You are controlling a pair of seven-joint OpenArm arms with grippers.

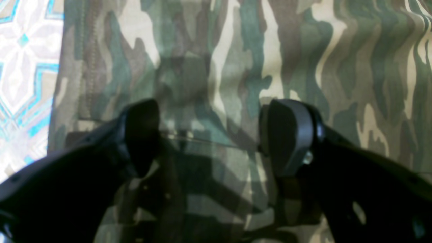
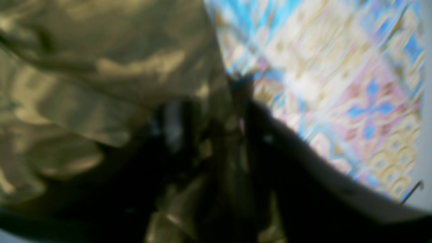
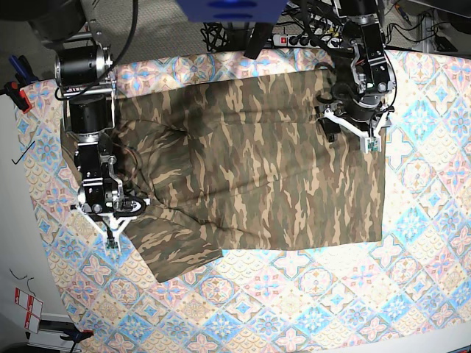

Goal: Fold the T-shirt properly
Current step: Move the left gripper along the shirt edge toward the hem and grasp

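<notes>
Spread flat on the tile-patterned tablecloth (image 3: pixel 309 294), camouflage T-shirt (image 3: pixel 250 169): right gripper (image 2: pixel 216 131) closing on cloth at the shirt's sleeve edge, blurred, so likely to slip free or drag folds askew; left gripper (image 1: pixel 209 135) parted above the shirt's hem, grasping nothing.

Base view bright, sharp; right wrist v. blurred

tablecloth (image 3: pixel 309 294): blue-pink-cream tiles, spread under me, covers the tabletop | power strip (image 3: pixel 298 34): white, at far edge amid black cables (image 3: pixel 221 33) | clamp (image 3: pixel 16 94): red and black, at the cloth's left edge | red-white tags (image 3: pixel 26 309): near left corner
</notes>
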